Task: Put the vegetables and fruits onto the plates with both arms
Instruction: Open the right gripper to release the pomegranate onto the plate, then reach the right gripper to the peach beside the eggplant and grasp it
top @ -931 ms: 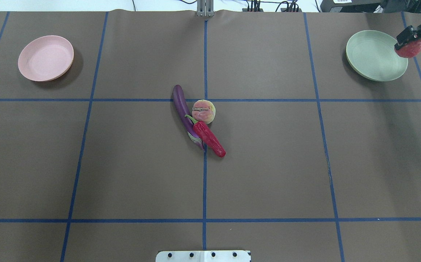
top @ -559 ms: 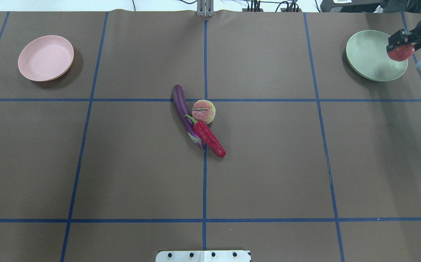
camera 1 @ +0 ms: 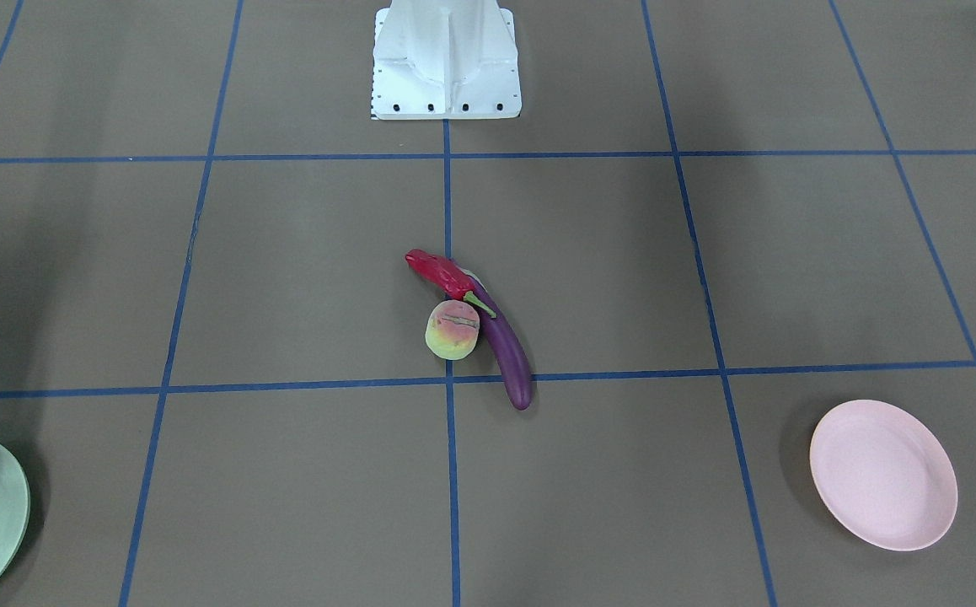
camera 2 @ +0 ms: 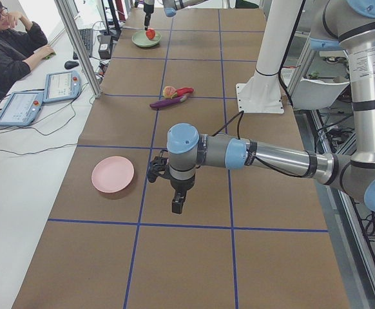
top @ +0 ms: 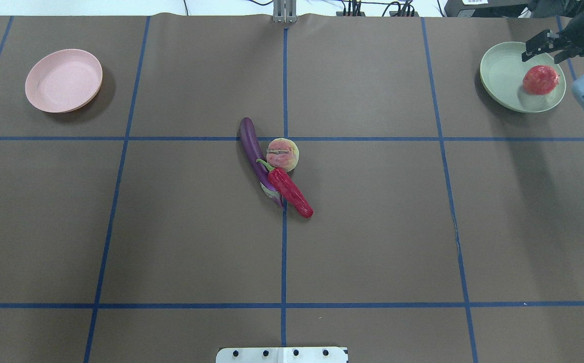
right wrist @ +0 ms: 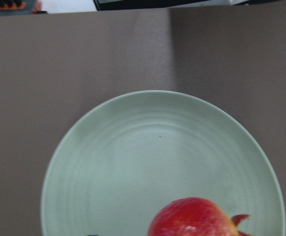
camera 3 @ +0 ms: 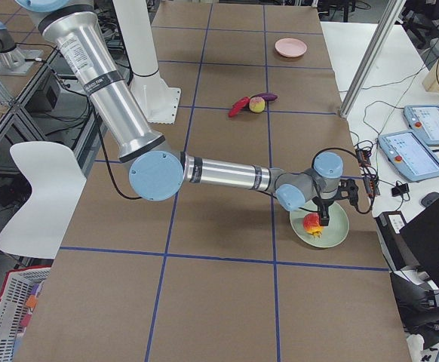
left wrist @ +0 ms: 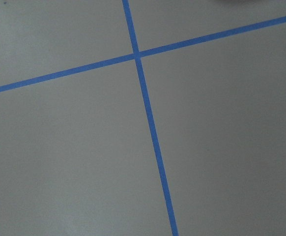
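The pomegranate (top: 540,79) lies on the mint green plate (top: 506,70), toward its right side; the right wrist view shows it low on the plate (right wrist: 192,219). My right gripper (top: 544,50) is open and empty, just above and behind it. The purple eggplant (top: 251,146), red chili (top: 292,194) and peach (top: 282,154) lie touching at the table's centre. The pink plate (top: 63,80) is empty at the far left. My left gripper (camera 2: 176,205) hangs over bare table near the pink plate; I cannot tell whether it is open or shut.
The white base block (camera 1: 446,59) stands at the near edge, in line with the vegetables. Blue tape lines (left wrist: 148,123) grid the brown table. An operator, tablets and cables sit beyond the table's far edge (camera 2: 20,103).
My right gripper moved left over the green plate and let go of the pomegranate, which now lies on the plate. The central pile and pink plate have not moved.
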